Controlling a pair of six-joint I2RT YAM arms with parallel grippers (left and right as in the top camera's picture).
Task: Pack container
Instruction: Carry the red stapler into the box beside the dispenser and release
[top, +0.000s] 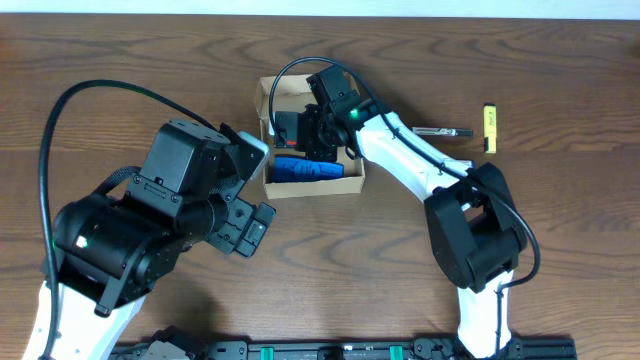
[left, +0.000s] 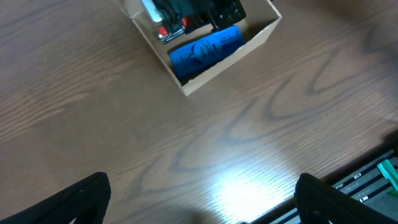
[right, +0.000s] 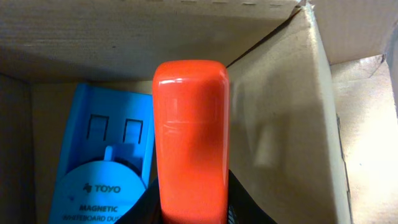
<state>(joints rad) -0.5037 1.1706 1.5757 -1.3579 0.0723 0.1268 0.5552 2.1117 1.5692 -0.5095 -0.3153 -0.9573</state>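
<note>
The container (top: 270, 100) is a tan cardboard box, open, near the table's middle; it also shows in the left wrist view (left: 261, 34) and fills the right wrist view (right: 286, 118). A blue whiteboard eraser (top: 305, 170) lies inside it (left: 205, 50) (right: 102, 162). My right gripper (top: 322, 130) is inside the box, shut on an orange marker-like object (right: 189, 137). My left gripper (left: 199, 199) is open and empty over bare table, below and left of the box.
A yellow highlighter (top: 489, 127) and a black pen (top: 440, 131) lie on the table right of the box. A black rail (top: 350, 350) runs along the front edge.
</note>
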